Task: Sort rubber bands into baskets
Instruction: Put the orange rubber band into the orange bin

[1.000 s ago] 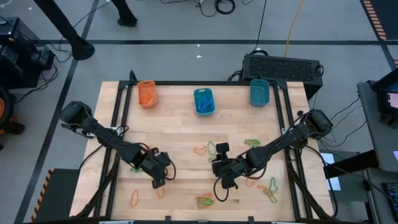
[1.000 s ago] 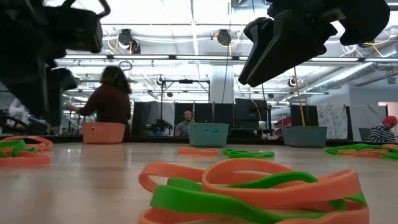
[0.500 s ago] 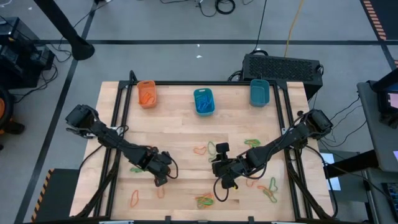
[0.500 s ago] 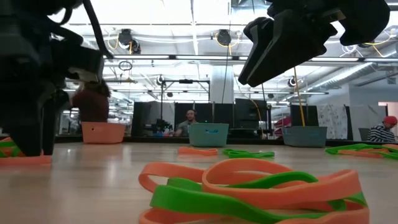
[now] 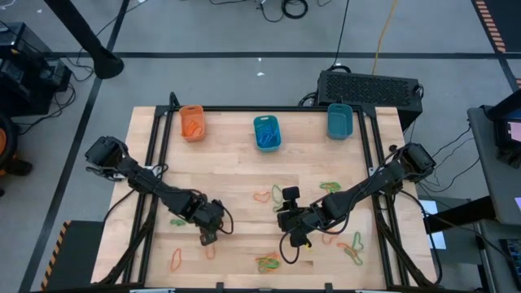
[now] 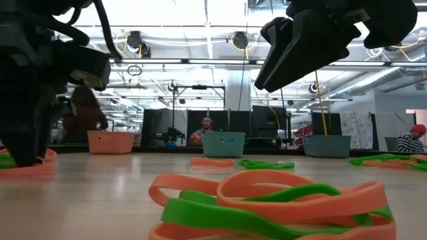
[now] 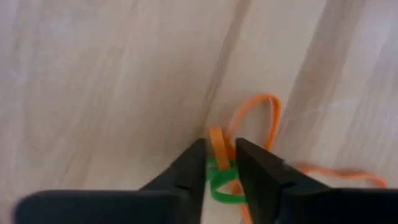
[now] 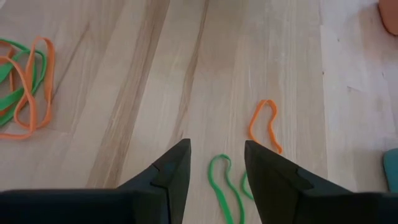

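Orange and green rubber bands lie scattered over the near half of the wooden table (image 5: 236,167). The largest heap is a tangle (image 5: 267,262) near the front edge. Three baskets stand along the far edge: one orange (image 5: 192,122) and two teal (image 5: 266,132) (image 5: 339,120). My left gripper (image 5: 207,238) is down at the table on the near left, shut on an orange and a green band (image 7: 219,163). My right gripper (image 5: 296,242) hangs open above the table near the middle, over a green band (image 8: 225,186) and an orange band (image 8: 264,124). My left gripper pinches a bunched piece of an orange band (image 7: 217,140) and a green band (image 7: 217,174) between its two fingers. The fingers come steeply from above. The rest of the orange loop (image 7: 264,115) lies slack on the table beyond the fingertips.
A black box (image 5: 370,85) stands just beyond the far edge behind the right basket. Black frame rails (image 5: 159,163) run along the table's left and right sides. More bands lie right of my right gripper (image 5: 352,244) and at the near left (image 5: 174,260). People show in the room beyond (image 6: 83,117).
My left gripper has sunk to the table, tipping more steeply downward, and its fingers have closed together on the orange and green bands. The bands stay on the table. My right gripper has kept still.
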You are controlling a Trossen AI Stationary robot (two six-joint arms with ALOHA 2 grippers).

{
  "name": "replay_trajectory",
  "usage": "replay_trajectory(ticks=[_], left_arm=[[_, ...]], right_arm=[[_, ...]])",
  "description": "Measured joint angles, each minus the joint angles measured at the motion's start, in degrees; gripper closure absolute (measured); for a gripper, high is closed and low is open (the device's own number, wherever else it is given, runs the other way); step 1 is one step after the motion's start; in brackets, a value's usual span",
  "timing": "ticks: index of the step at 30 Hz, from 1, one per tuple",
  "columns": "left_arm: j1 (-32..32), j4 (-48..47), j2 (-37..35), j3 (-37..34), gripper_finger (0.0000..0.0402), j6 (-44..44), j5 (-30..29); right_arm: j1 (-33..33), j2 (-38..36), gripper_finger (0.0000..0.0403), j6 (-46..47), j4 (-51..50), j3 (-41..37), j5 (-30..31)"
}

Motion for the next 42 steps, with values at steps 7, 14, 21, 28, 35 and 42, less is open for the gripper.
replay_trajectory(ticks=[7, 14, 21, 28, 35, 42], left_arm=[[0.04, 0.00, 0.00, 0.00, 0.0390, 1.73, -2.65], [0.35, -1.87, -0.03, 2.95, 0.0394, 5.13, -2.40], [-0.78, -10.20, -2.05, 10.14, 0.0396, 7.86, 0.72], [-4.59, -10.28, -3.85, 11.29, 0.0393, 4.16, 3.43], [-7.67, -9.52, -2.89, 10.28, 0.0380, 3.04, 1.11], [-7.69, -9.37, -2.91, 10.36, 0.0315, 3.12, -0.53]], right_arm=[[-0.01, 0.00, 0.0259, 0.00, 0.00, 0.00, 0.07], [-0.02, 0.00, 0.0259, 0.00, 0.00, 0.00, 0.09], [-0.02, 0.00, 0.0259, 0.00, 0.00, 0.00, 0.02], [-0.02, 0.00, 0.0259, 0.00, 0.41, 0.00, -0.08], [-0.02, 0.00, 0.0259, 0.02, 0.96, 0.00, -0.09], [-0.02, 0.00, 0.0259, -0.22, 1.84, 0.00, -0.09]])
